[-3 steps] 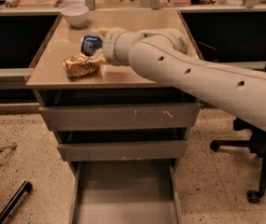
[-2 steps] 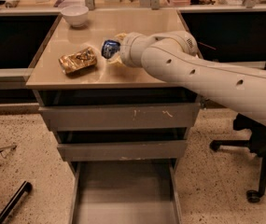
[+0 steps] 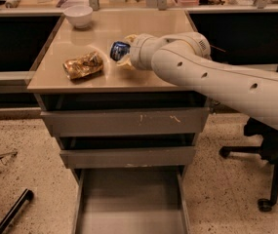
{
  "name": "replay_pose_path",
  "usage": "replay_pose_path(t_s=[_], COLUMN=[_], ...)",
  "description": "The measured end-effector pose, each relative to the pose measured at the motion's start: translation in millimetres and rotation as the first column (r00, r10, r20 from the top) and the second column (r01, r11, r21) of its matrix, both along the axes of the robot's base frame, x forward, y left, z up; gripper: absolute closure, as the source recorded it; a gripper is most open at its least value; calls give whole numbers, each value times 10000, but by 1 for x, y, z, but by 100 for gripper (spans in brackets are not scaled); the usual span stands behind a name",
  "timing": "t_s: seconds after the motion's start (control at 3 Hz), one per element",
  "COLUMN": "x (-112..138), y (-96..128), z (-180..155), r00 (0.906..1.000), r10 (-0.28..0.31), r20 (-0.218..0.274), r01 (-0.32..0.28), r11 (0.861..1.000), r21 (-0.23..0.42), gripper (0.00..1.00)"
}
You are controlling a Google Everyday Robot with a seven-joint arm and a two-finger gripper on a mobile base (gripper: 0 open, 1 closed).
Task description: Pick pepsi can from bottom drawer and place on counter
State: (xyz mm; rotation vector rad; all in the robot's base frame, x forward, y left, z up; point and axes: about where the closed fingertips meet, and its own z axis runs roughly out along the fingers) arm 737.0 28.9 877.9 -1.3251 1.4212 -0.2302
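The pepsi can [image 3: 119, 50], small and blue, is held tipped on its side in my gripper [image 3: 124, 52] just above the counter [image 3: 143, 28], right of the golden-brown snack bag. The pale fingers [image 3: 127, 62] close around the can. My white arm reaches in from the right across the counter. The bottom drawer [image 3: 129, 204] is pulled out below, and its grey floor is bare.
A crinkled golden-brown snack bag [image 3: 83, 65] lies on the counter's left part. A white bowl [image 3: 78, 15] stands at the back left. Two shallower drawers [image 3: 126, 123] are partly open. An office chair base [image 3: 268, 179] stands at right; a dark object [image 3: 11, 211] lies on the floor at left.
My gripper with the can has moved right and slightly down, away from the snack bag, which it was next to a second ago.
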Motion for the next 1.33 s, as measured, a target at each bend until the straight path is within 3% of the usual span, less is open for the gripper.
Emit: replay_pose_path(t_s=[0.33,0.67,1.0,1.33], x=[8,20,27,30], y=[-17,-45,-58,-58], z=[-1,-11,-31,-41], r00=[9987,9879,9723,9651], r10=[-463,-1331,-1845,-1943], r20=[-207,-796,-1437,-1756], r01=[463,1321,1816,1907], r11=[9989,9911,9828,9809], r21=[-40,-171,-329,-376], gripper=[100,100,100,100])
